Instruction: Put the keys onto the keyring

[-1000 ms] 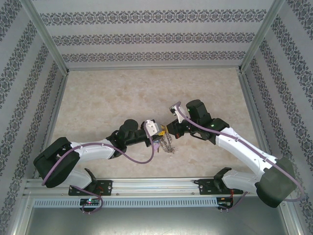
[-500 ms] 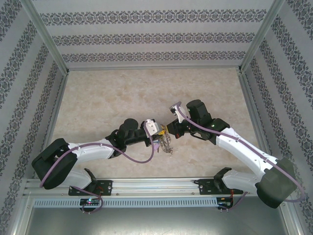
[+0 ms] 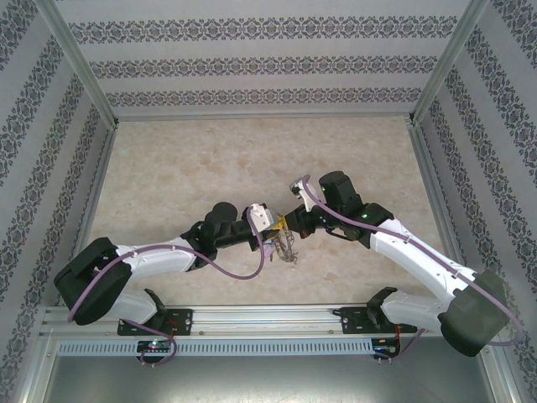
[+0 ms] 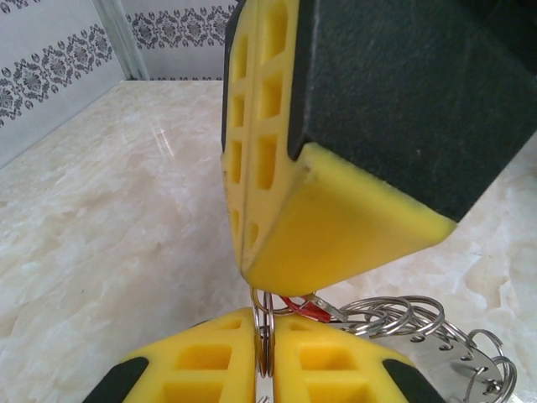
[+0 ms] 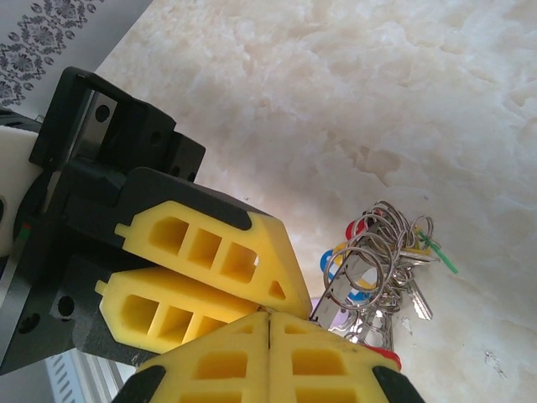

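The keyring (image 5: 375,249) is pinched edge-on in the clenched left pincer (image 4: 264,340), presumably steadied for threading. The right pincer (image 5: 267,326) is clenched tip-to-tip against it; whether anything is held there cannot be told.

**Bright, even light; soft focus close to the lens**

In the top view we see bright, diffuse light from above. The table (image 3: 210,159) is evenly lit, and the shadows on it are faint and soft-edged. The walls (image 3: 42,126) lean outward toward the corners, as a wide lens bends them. In the left wrist view a pale streak of glare crosses the table, and the left gripper (image 4: 264,340) at the bottom edge looks a little soft. In the right wrist view the keyring (image 5: 382,252) is sharp, with small glints on its metal, while the table washes out almost white toward the upper right.
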Available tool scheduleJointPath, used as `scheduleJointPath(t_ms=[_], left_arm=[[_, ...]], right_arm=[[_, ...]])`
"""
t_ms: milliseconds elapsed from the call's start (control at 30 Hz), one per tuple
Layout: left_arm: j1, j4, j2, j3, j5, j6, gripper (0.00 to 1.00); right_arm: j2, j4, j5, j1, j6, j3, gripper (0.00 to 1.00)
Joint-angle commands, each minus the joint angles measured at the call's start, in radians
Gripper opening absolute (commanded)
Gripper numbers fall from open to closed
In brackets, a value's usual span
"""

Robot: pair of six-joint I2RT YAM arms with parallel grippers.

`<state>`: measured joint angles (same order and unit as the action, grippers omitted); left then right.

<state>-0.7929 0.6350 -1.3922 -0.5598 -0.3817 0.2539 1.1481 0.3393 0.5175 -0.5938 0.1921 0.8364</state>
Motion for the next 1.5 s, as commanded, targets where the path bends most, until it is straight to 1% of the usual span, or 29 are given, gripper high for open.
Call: scheduleJointPath(t_ms=[0,100,133,167,200,333,433,600,767,800,867,1033,1167,1267,1300,1333,1367,1467], left_arm=[[-0.008,0.014,-0.004,-0.019,0.015,-0.009,0.11],[-0.008,-0.013,-0.003,-0.023,0.027,0.007,0.05],[-0.008,-0.023,-0.006,-0.026,0.033,0.015,0.01],[-0.007,-0.027,-0.004,-0.028,0.036,0.019,0.00],[-0.008,-0.026,-0.002,-0.028,0.039,0.020,0.00],[-0.008,-0.005,-0.012,-0.033,0.037,0.019,0.00],[-0.008,0.002,-0.010,-0.027,0.033,0.019,0.00],[-0.008,0.026,-0.008,-0.010,0.037,0.024,0.00],[-0.008,0.054,-0.015,-0.011,0.015,0.025,0.00],[-0.008,0.061,-0.015,-0.010,0.012,0.024,0.00],[-0.008,0.076,-0.015,-0.009,0.007,0.017,0.00],[-0.008,0.092,-0.010,-0.006,0.002,0.018,0.00],[-0.008,0.101,-0.001,0.000,-0.011,0.029,0.00],[-0.008,0.138,-0.009,0.010,-0.052,0.052,0.00],[-0.008,0.157,-0.016,0.014,-0.061,0.056,0.00],[-0.008,0.172,-0.026,0.016,-0.063,0.052,0.00],[-0.008,0.184,-0.034,0.015,-0.064,0.049,0.00],[-0.008,0.242,-0.057,0.024,-0.061,0.024,0.00]], right_arm=[[-0.009,-0.020,0.037,-0.013,-0.001,0.012,0.00],[-0.015,-0.020,0.032,-0.012,-0.004,0.009,0.00],[-0.016,-0.022,0.021,-0.012,-0.003,0.005,0.00],[-0.017,-0.021,0.005,-0.011,-0.003,0.004,0.00],[-0.018,-0.020,-0.016,-0.012,-0.003,0.006,0.00],[-0.014,-0.010,-0.175,-0.007,0.018,-0.002,0.00],[-0.008,-0.009,-0.206,0.016,0.046,-0.011,0.00],[-0.018,-0.032,-0.153,0.032,0.048,-0.032,0.00],[-0.020,-0.044,-0.062,0.032,0.037,-0.024,0.00],[-0.015,-0.030,-0.061,0.032,0.028,-0.019,0.00],[-0.001,0.000,-0.101,0.032,0.025,-0.011,0.00],[0.007,0.015,-0.160,0.034,0.036,-0.020,0.00],[0.007,0.018,-0.170,0.041,0.046,-0.018,0.00],[0.002,0.002,-0.110,0.068,0.079,-0.028,0.00],[0.004,-0.004,-0.059,0.090,0.096,-0.031,0.00],[0.011,-0.006,-0.008,0.112,0.106,-0.030,0.00],[0.019,0.003,0.018,0.125,0.112,-0.025,0.00],[0.035,0.019,0.088,0.130,0.098,-0.016,0.00]])
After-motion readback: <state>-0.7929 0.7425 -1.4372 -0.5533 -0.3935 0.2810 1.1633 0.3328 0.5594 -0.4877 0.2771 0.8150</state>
